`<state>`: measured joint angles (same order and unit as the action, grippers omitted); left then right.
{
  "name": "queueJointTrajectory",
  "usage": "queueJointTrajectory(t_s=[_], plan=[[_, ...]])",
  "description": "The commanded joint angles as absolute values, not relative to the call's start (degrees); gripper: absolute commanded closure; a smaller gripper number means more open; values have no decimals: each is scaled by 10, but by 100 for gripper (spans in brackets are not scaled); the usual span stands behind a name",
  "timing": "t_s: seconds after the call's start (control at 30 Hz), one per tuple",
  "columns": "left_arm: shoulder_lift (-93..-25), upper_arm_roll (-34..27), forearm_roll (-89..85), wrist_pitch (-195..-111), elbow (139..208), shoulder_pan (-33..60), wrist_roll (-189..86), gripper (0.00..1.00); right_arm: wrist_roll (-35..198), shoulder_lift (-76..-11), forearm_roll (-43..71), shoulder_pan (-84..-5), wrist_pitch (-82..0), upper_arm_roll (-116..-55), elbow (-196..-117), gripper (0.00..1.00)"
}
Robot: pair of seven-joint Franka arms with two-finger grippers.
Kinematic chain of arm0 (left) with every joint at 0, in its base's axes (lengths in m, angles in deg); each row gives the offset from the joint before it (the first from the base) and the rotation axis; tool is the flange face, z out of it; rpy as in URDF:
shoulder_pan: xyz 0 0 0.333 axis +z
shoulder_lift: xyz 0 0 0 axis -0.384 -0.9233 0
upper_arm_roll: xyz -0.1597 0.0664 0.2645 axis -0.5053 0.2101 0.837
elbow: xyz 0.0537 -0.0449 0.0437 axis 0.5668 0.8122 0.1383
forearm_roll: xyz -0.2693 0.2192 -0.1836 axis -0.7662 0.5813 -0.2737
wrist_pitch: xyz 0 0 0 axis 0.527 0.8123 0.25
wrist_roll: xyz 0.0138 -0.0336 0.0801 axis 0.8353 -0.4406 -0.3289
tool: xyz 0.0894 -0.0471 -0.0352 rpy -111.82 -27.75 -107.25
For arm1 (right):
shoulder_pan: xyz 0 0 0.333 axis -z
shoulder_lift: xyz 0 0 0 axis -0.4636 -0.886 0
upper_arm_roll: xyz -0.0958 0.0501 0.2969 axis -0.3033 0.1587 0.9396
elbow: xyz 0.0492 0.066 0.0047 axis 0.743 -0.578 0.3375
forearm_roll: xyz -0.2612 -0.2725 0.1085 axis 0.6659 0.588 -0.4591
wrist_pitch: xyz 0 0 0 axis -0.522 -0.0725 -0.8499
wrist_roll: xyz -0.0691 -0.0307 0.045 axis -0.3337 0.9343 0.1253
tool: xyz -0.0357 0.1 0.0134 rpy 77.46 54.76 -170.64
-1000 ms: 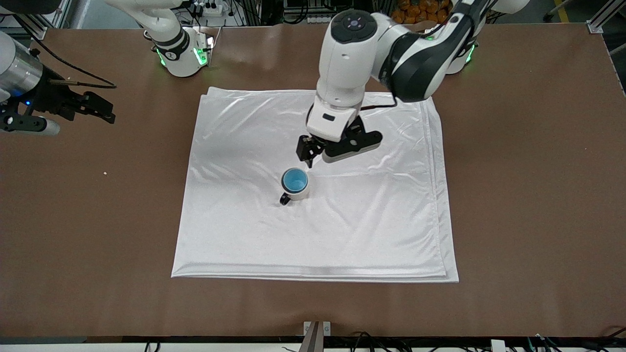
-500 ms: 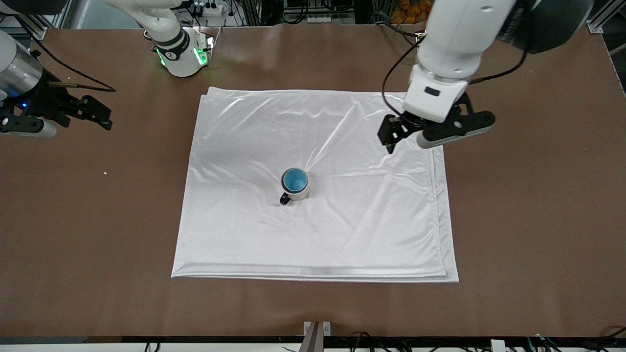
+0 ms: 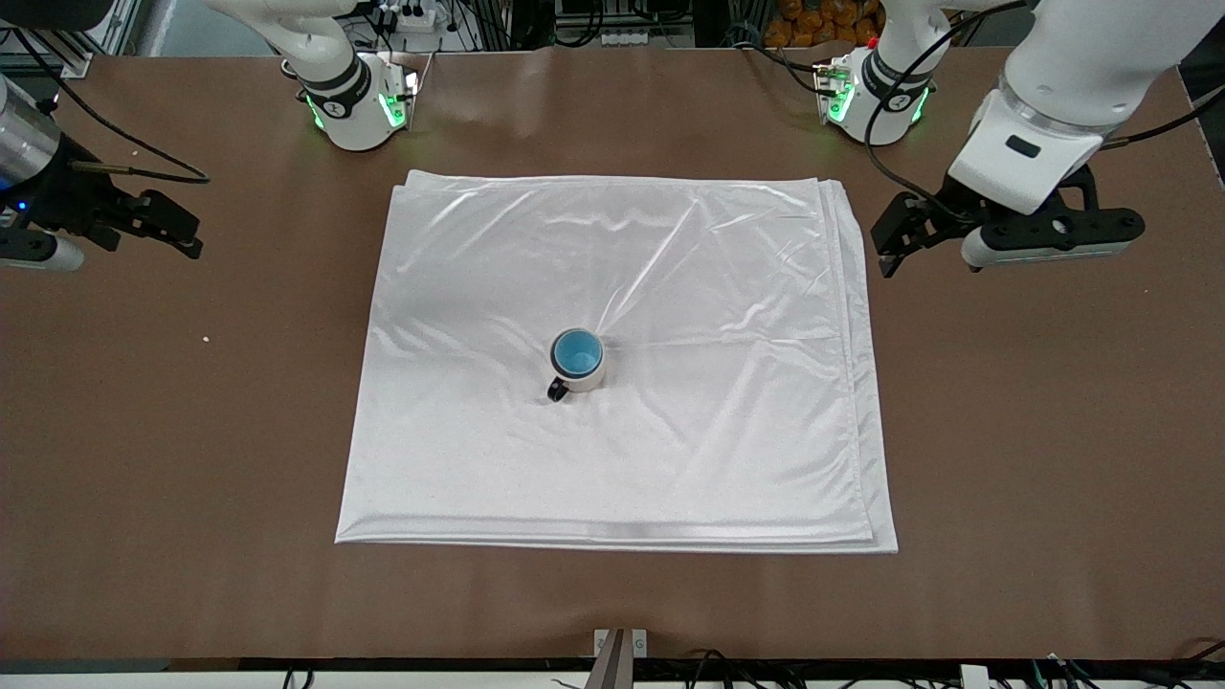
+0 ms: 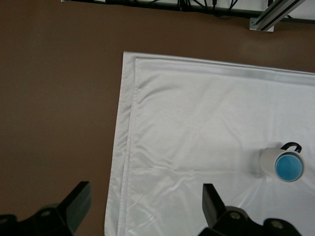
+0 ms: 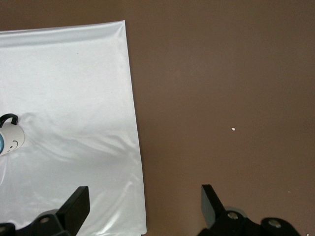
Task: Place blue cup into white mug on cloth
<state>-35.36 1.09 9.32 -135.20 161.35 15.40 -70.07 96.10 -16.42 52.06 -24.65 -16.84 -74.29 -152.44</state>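
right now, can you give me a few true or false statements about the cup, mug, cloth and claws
1. The cup sits inside the mug. True.
2. The mug lies tipped on bare table. False: it stands upright on the cloth.
3. The left claw holds the cup. False: it is open and empty, over the table beside the cloth.
4. The right claw is open and empty. True.
5. The mug's handle is white. False: it is black.

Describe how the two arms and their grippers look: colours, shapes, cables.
Both arms are glossy white with rounded links, green lights on the bases. The left gripper is black with blocky fingers under a white wrist, a black cable looping above. The right gripper is black, below a silver cuff, cable trailing.
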Motion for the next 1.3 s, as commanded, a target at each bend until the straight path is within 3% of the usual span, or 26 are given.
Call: queueJointTrajectory(t_s=[0.0, 0.6, 1.27], plan=[[-328, 7, 72, -1357, 1646, 193, -634, 0, 958, -170, 514, -226, -178, -739, -1514, 0], [-310, 7, 36, -1371, 1698, 275, -544, 0, 879, -171, 511, -205, -184, -752, -1514, 0], [-308, 11, 42, -1352, 1694, 307, -506, 0, 877, -169, 495, -214, -185, -748, -1514, 0]])
